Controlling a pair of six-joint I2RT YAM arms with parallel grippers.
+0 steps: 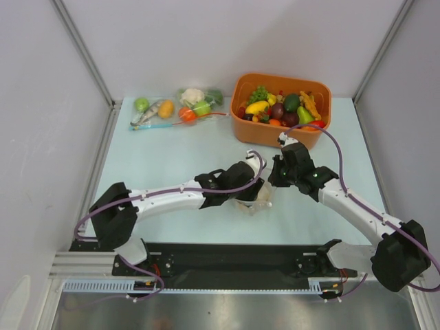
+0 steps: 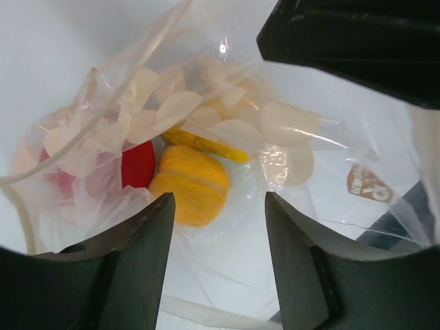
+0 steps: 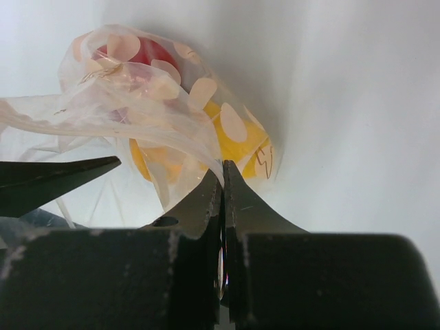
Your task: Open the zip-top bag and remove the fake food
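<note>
A clear, crinkly bag (image 1: pixel 260 201) with pale round spots lies mid-table (image 1: pixel 172 158), holding glossy fruits (image 2: pixel 192 185), one red and two yellow. The right gripper (image 3: pixel 223 168) pinches a fold of its film, jaws pressed together. The left gripper (image 2: pixel 218 203) is spread over the bag. An orange bin (image 1: pixel 238 122) of toy produce stands behind.

From above, the left arm (image 1: pixel 227 185) and right arm (image 1: pixel 302 172) hide most of the zip-top bag (image 1: pixel 261 203); contents seemingly indistinct.

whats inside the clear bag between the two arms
Inside the zip-top bag: a round red fruit, a yellow-orange fruit beside it and a second yellow fruit behind. Pale printed spots cover parts of them; their undersides are hidden.
</note>
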